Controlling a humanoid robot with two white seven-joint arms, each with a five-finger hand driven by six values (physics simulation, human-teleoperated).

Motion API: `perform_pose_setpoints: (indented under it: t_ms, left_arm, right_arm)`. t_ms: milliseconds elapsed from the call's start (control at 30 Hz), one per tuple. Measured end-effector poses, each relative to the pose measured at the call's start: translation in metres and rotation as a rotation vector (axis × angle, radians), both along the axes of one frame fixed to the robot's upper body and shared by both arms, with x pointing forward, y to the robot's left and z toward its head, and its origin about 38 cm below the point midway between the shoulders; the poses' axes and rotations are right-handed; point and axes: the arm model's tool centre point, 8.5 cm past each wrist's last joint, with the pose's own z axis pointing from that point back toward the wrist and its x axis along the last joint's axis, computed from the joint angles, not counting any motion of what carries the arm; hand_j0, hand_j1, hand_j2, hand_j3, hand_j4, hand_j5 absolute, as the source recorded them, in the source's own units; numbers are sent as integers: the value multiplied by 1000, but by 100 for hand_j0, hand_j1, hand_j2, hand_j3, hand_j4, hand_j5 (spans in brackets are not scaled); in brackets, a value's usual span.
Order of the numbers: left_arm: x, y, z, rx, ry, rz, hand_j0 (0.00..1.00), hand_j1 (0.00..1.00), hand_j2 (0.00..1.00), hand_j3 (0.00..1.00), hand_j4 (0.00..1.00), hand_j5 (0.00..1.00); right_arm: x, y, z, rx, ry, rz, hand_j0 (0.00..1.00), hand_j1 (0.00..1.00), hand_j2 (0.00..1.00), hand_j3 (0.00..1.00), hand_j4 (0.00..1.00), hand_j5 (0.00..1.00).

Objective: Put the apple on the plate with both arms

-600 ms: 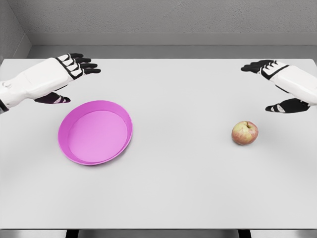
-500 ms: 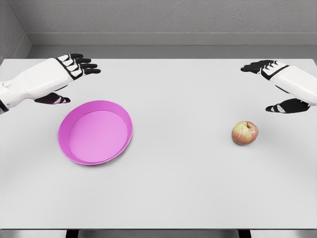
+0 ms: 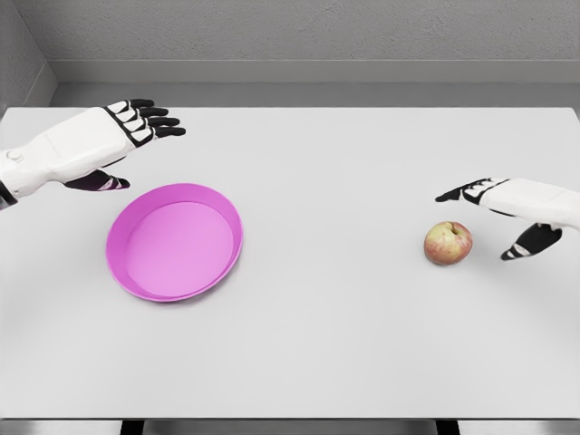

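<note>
A red-yellow apple [image 3: 449,243] rests on the white table at the right. A shallow magenta plate [image 3: 175,241] lies at the left, with nothing on it. My right hand [image 3: 489,217] hovers just right of the apple, fingers spread above and behind it, thumb low beside it, holding nothing. My left hand [image 3: 131,145] floats behind the plate's far left rim, black fingers stretched out, thumb hanging below, holding nothing.
The white table [image 3: 326,344] spans the whole view, its front edge near the bottom of the frame. A grey wall runs behind its far edge.
My right hand has dropped down and come forward from the far right of the table to beside the apple. The left hand has barely shifted.
</note>
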Motion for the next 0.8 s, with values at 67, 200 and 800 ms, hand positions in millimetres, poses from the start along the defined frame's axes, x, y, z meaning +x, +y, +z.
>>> perform_pose_setpoints:
  t_ms: [67, 200, 800]
  left_arm:
    - [0, 0, 0, 0, -1, 1, 100, 100, 100, 100, 100, 100]
    - [0, 0, 0, 1, -1, 1, 100, 100, 100, 100, 100, 100]
    - [0, 0, -1, 2, 0, -1, 100, 100, 100, 100, 100, 100]
  right_arm:
    - [7, 5, 8, -9, -7, -4, 100, 100, 100, 100, 100, 100]
    - [24, 31, 4, -14, 25, -12, 100, 100, 100, 100, 100, 100]
    - [18, 36, -55, -57, 192, -71, 92, 92, 92, 92, 92, 92]
